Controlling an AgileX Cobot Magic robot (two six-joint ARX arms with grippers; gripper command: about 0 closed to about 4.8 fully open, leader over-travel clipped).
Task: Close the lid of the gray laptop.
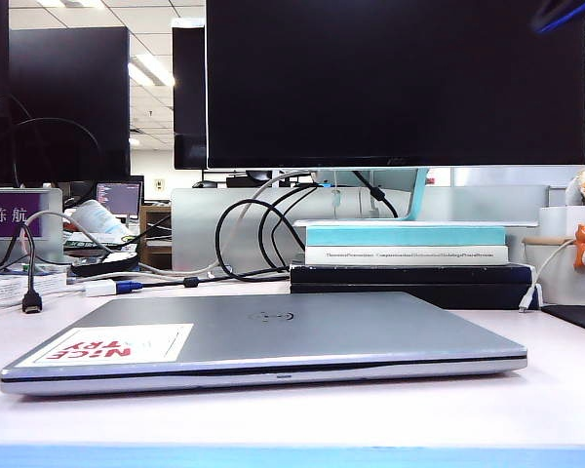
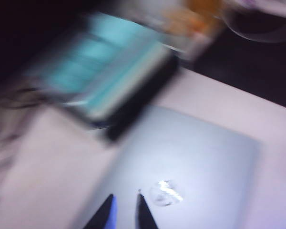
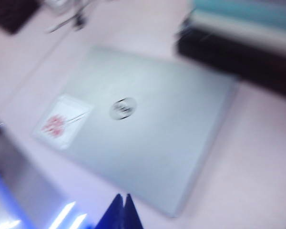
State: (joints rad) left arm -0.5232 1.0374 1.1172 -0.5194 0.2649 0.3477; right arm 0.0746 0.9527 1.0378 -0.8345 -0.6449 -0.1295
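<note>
Nearest the exterior camera: front edge of the gray laptop [image 1: 273, 373], lying flat on the white table [image 1: 526, 409], a thin dark seam running along the front between the lid [image 1: 302, 327] and the base. Lid is down; round logo [image 1: 271, 316] centred, white red-lettered sticker [image 1: 112, 344] at the near left corner. Judged from this: task essentially done, nothing left to swing.

Behind the laptop: stacked books [image 1: 406, 244] on a black box, loose cables [image 1: 244, 234], large black monitor [image 1: 395, 83] above.

Neither arm shows clearly in the exterior view. Left wrist view, heavily blurred: left gripper [image 2: 125, 213] hangs above the lid near the logo, its two dark fingertips a small gap apart, nothing between them, no visible contact with the lid. Right wrist view, also blurred: right gripper [image 3: 121, 210] sits above the lid's edge on the side away from the books; its blue tips appear pressed together, holding nothing.

Handling judgement: lid is a thin, stiff metal panel with a glass screen inside, so fragile under point load; outer surface looks smooth and slippery. Whole machine moderately heavy, unlikely to slide. If a final seat is needed, press flat with a fingertip near the front edge centre, lightly. No pinching at the hinge side.
</note>
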